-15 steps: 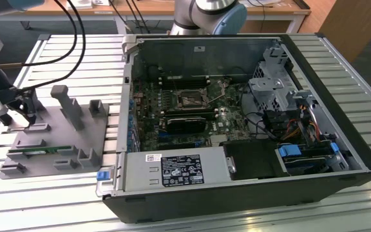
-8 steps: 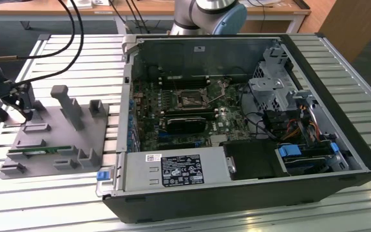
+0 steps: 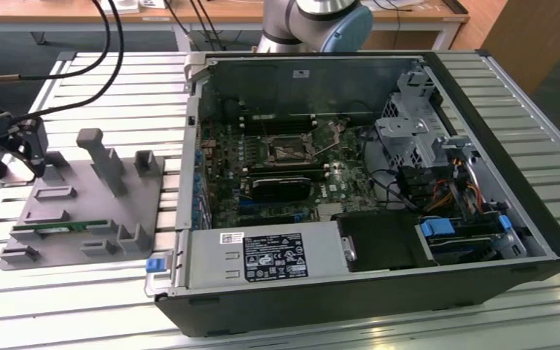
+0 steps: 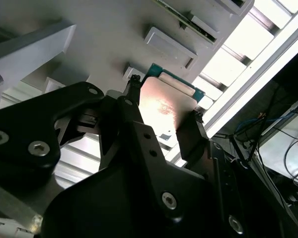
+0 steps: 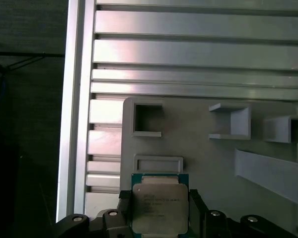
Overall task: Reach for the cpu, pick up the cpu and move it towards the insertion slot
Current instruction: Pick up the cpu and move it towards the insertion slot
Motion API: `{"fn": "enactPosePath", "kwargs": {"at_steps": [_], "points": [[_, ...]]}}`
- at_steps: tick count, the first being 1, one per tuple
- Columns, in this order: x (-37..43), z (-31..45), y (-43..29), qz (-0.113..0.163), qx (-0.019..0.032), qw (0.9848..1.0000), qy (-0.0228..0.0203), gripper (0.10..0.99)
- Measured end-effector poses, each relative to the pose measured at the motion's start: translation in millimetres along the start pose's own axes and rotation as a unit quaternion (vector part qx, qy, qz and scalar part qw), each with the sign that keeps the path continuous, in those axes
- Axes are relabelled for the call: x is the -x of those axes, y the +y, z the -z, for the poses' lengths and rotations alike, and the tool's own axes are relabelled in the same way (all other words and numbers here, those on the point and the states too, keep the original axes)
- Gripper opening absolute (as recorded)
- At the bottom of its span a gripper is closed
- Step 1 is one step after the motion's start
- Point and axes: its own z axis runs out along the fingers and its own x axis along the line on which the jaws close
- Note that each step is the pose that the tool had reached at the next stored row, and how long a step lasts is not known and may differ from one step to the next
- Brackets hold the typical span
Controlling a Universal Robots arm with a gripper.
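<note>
The cpu, a flat square chip with a silvery top and a green rim, sits between my gripper's two black fingers in both wrist views. My gripper is shut on the cpu, one finger on each side edge. In the exterior view the gripper hangs over the far left end of the grey fixture plate. The insertion slot, a dark square socket with a metal frame, lies on the green board inside the open computer case, well to the exterior view's right of the gripper.
The grey plate carries upright posts and small holders, with a green memory stick near its front. The black case has high walls, a power supply, a drive cage and cables. Black cables hang by the arm.
</note>
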Motion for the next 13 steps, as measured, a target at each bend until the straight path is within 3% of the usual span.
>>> {"fn": "enactPosePath", "kwargs": {"at_steps": [13], "points": [[-0.2, 11.1, 0.7, 0.0, 0.0, 1.0, 0.0, 0.541]]}}
